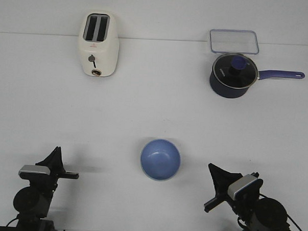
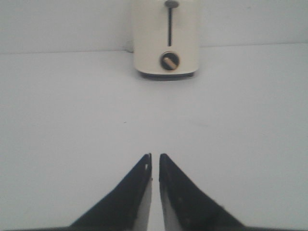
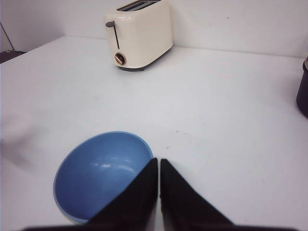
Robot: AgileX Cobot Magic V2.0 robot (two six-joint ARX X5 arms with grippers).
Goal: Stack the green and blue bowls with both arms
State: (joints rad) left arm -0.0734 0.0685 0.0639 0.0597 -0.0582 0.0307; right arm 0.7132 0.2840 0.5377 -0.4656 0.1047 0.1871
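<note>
The white table (image 1: pixel 144 105) carries a cream toaster (image 1: pixel 98 44) at the far left and, at the far right, a dark navy saucepan (image 1: pixel 231 75) with a clear lidded container (image 1: pixel 234 41) behind it; none of these belong to the job. The blue bowl (image 1: pixel 160 159) sits upright and open near the front middle, between the two arms and somewhat nearer the right one. No green bowl shows in any view, so possibly it lies outside the frames. The bowl looks light, rigid and smooth-walled, likely to slide or tip if nudged at the side; the surest hold is probably a pinch across its thin rim, one finger inside and one outside. The left gripper (image 2: pixel 155 161) hovers low over bare table with its fingers pressed together, holding nothing. The right gripper (image 3: pixel 159 166) is likewise closed and empty, its tips well above the bowl's rim and a little to its right.
</note>
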